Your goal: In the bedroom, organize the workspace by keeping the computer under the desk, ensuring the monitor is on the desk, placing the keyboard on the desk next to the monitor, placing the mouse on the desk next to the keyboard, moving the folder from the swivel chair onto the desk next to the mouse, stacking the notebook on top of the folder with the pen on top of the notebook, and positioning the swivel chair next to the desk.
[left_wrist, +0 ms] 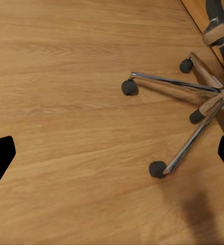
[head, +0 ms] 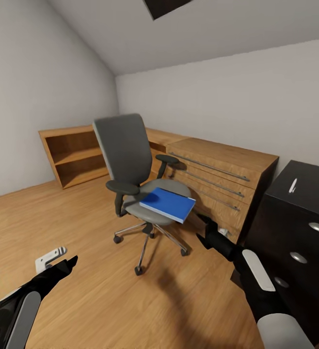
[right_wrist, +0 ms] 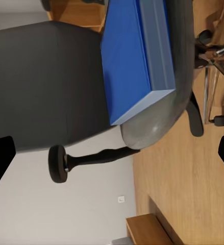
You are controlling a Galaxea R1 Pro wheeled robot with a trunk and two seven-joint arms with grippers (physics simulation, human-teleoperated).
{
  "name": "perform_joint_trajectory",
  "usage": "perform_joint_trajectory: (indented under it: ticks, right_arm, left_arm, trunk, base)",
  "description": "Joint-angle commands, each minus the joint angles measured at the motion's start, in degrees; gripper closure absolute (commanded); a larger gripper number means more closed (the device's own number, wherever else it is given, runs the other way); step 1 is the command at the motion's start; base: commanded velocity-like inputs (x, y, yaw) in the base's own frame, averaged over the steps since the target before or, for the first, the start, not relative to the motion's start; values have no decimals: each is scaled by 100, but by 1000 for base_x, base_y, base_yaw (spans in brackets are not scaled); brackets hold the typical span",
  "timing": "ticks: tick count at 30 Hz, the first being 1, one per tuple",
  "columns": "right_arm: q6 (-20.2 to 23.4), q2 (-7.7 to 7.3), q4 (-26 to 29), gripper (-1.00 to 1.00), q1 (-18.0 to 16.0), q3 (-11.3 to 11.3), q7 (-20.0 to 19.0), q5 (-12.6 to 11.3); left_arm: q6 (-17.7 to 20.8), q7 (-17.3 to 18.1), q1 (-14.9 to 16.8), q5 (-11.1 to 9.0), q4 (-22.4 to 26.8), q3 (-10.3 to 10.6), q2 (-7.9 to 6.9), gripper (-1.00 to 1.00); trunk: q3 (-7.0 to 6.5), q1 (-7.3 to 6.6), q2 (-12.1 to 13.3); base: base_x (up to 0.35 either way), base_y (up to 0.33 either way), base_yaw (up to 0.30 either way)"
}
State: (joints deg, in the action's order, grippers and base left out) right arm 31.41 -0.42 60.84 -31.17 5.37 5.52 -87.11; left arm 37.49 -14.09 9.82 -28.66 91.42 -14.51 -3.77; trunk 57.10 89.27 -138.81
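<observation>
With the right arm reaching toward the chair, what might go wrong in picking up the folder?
1. The bright blue folder overhangs the front edge of the grey swivel chair seat; a nudge from the right gripper might tip it off.
2. The chair stands on castors, so contact may roll or spin it away.

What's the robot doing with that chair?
The robot is facing the swivel chair, which stands on the wood floor in front of low wooden cabinets. A blue folder lies flat on the chair's seat, hanging a bit over its front edge. The right pincer is open and reaching toward the folder, close but not touching. The left pincer is open too, hanging low over the floor. Nothing is held. The black drawer cabinet is at the right.
</observation>
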Motion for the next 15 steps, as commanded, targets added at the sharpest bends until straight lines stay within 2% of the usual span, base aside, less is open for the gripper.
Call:
perform_joint_trajectory:
  ticks: [1,11,15]
  right_arm:
    - [21,0,8,-100,-5,9,56,-61]
    - [23,-50,17,-100,-3,16,60,-68]
    - [18,-130,24,-100,-3,17,63,-70]
  left_arm:
    - [22,-48,3,-61,7,4,0,-100]
    - [22,-50,3,-69,-1,10,-1,-100]
    - [22,-50,3,-70,-2,10,-1,-100]
  trunk:
    - [24,21,-44]
    - [204,240,-443]
    - [292,250,-448]
  base:
    - [0,0,0]
    - [0,0,0]
    - [0,0,0]
